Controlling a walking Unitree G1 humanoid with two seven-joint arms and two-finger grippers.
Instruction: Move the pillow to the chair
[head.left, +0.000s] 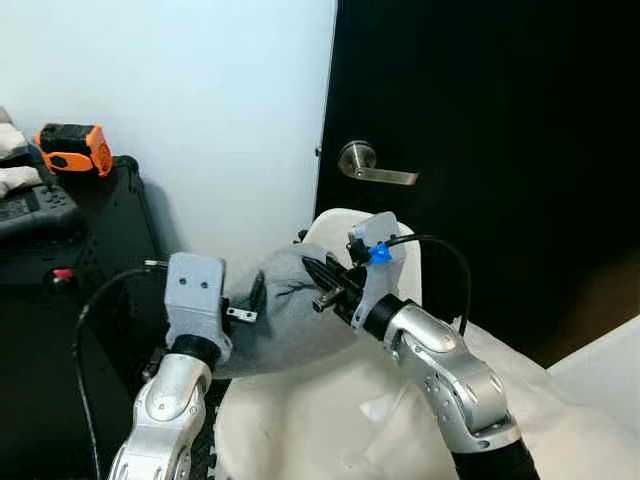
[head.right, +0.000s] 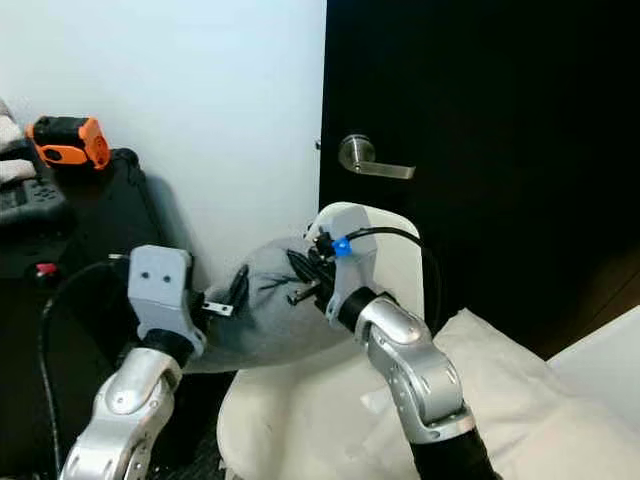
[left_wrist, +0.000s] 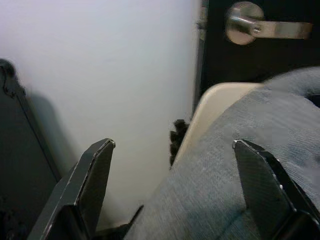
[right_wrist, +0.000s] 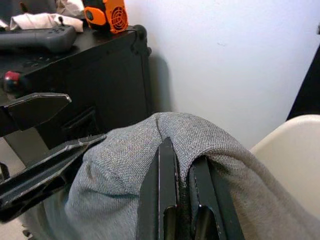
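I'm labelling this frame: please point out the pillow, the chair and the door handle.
pillow (head.right: 265, 310): right eye view, middle of grey fabric.
chair (head.right: 395, 265): right eye view, cream backrest.
door handle (head.left: 357, 158): left eye view, round base.

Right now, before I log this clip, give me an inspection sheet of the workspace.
Surface: cream chair, seat partly bare.
Job's things: grey pillow over the chair's left edge, against the backrest.
Clutter: orange-black device on the black case.
Grippers: right end effector shut on a pillow fold; left end effector open, one finger on the pillow.
Cables: black leads along both arms.
Surroundings: white wall, black door, lever handle.
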